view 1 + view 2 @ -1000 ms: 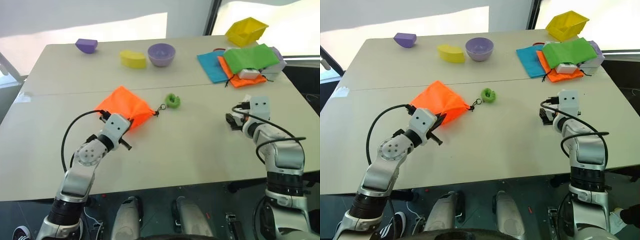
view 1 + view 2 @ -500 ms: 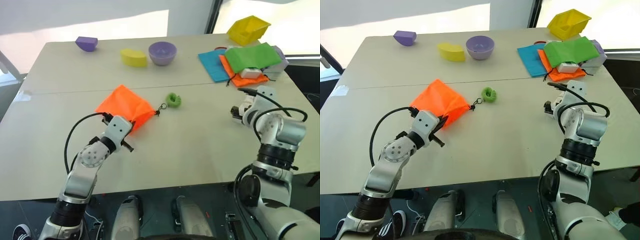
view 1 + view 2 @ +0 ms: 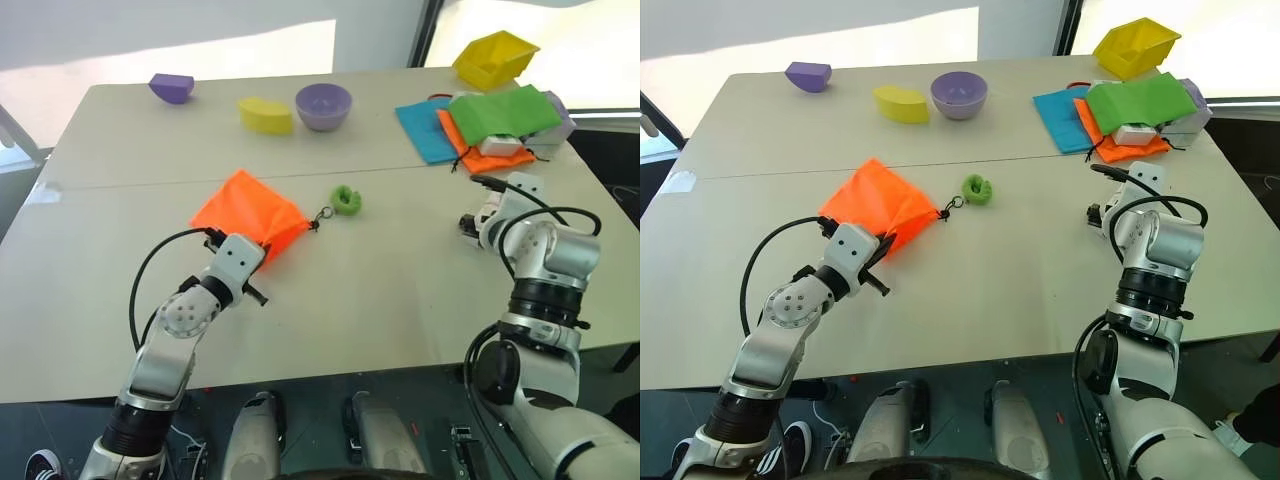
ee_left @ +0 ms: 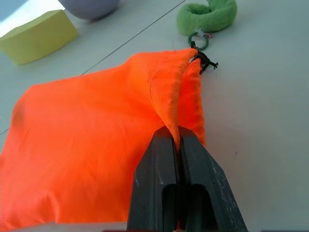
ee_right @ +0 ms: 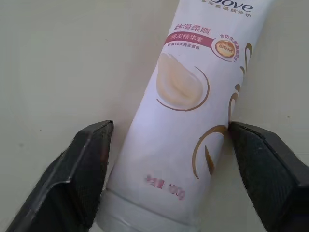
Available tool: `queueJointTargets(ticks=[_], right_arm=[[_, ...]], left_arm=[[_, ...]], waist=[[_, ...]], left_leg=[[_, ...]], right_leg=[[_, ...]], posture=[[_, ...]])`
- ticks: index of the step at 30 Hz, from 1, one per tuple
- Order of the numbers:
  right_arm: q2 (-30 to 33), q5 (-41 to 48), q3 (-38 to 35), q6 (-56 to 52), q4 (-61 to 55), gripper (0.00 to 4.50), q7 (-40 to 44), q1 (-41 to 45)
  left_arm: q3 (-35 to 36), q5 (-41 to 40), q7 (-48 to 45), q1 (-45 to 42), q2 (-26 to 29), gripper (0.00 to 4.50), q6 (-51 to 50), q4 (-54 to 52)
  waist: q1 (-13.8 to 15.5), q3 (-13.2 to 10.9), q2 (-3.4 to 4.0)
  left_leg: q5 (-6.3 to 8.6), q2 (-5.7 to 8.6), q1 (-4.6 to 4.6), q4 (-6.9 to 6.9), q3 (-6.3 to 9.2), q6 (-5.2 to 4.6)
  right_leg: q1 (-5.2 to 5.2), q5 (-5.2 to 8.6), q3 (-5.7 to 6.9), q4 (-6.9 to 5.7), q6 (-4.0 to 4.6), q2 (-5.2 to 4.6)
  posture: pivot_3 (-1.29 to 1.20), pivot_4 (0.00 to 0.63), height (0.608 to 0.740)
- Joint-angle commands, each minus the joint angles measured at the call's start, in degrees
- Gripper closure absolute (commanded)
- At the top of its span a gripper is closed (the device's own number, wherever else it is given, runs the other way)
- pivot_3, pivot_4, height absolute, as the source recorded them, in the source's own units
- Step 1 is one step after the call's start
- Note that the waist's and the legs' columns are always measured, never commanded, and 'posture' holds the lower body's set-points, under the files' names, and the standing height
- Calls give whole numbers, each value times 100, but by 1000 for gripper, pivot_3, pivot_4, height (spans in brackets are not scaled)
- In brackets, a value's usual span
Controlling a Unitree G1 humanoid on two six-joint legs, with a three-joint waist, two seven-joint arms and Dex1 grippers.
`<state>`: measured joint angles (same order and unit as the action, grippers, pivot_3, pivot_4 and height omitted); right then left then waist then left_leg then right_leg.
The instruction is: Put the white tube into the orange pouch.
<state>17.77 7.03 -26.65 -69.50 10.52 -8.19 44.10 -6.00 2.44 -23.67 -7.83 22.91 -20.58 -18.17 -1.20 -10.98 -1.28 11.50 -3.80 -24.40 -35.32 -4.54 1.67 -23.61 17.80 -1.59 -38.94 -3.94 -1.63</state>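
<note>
The right end effector (image 5: 166, 179) was positioned astride the white tube (image 5: 193, 116), fingers parted, one finger touching its side, nothing gripped. The tube lay flat on the tabletop (image 3: 400, 290), well to the right of the orange pouch (image 3: 245, 212). The left end effector (image 4: 177, 145) was clenched on the pouch's hem. The tube was judged light, smooth and squeezable; hold should be taken near the stiffer cap end.

Your robot's arms are silver-grey metal with round, screw-studded joints and black collars. A looping black cable runs along each. White boxy wrist housings sit behind the left gripper (image 4: 177, 188) and right gripper (image 5: 164, 179), whose fingers are matte black.
</note>
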Motion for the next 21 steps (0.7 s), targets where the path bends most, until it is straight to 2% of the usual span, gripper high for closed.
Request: queueJointTargets(ticks=[1,3,7,10,12,15,17,19,21], right_arm=[[26,-14,43,75,-97,2248,-14,-17],[65,33,96,81,-112,3168,93,-26],[140,102,236,198,-169,3168,329,-88],[175,321,468,266,-361,3168,823,-203],[320,578,898,302,-699,3168,1504,-400],[936,1211,2063,448,-1846,3168,3189,-1074],[1375,1536,2521,830,-2679,3168,4086,-1560],[1677,1663,2680,1033,-2962,3168,4498,-1848],[1959,1411,2917,1389,-2869,3168,4593,-2003]], left_arm=[[-38,31,11,-51,-18,4500,64,-235],[-39,24,-3,-58,-16,4500,79,-229],[-35,15,-14,-60,-19,4500,81,-228],[-41,16,-13,-73,-26,4500,78,-221],[-53,14,-11,-79,-39,4500,71,-225],[-59,14,-25,-76,-40,4500,72,-225],[-60,10,-38,-83,-30,4500,79,-219],[-63,11,-47,-85,-17,4500,94,-214],[-68,13,-45,-95,-18,4500,96,-209]], waist=[[0,0,0],[-4,4,-7],[-6,7,-10],[-21,7,-10],[-49,7,-10],[-101,7,-10],[-117,6,-10],[-120,6,-10],[-120,6,-11]], left_leg=[[0,0,0,0,0,0],[0,0,0,0,0,0],[0,0,2,-2,0,0],[0,-1,2,-3,1,0],[0,-1,2,-2,1,0],[0,-2,0,2,4,-1],[1,-2,-1,7,10,-1],[1,-2,-4,10,15,-2],[1,-2,-3,6,15,-2]], right_leg=[[0,0,0,0,0,0],[1,0,1,0,0,0],[2,0,2,0,0,0],[2,0,2,0,0,1],[2,0,2,0,0,3],[1,0,3,0,-1,5],[1,1,4,0,-2,7],[-1,2,8,1,-3,7],[0,2,9,0,-3,5]], posture=[[0,150,740],[0,150,740],[0,150,740],[0,150,740],[0,150,740],[0,150,740],[0,150,740],[0,150,740],[0,150,740]])
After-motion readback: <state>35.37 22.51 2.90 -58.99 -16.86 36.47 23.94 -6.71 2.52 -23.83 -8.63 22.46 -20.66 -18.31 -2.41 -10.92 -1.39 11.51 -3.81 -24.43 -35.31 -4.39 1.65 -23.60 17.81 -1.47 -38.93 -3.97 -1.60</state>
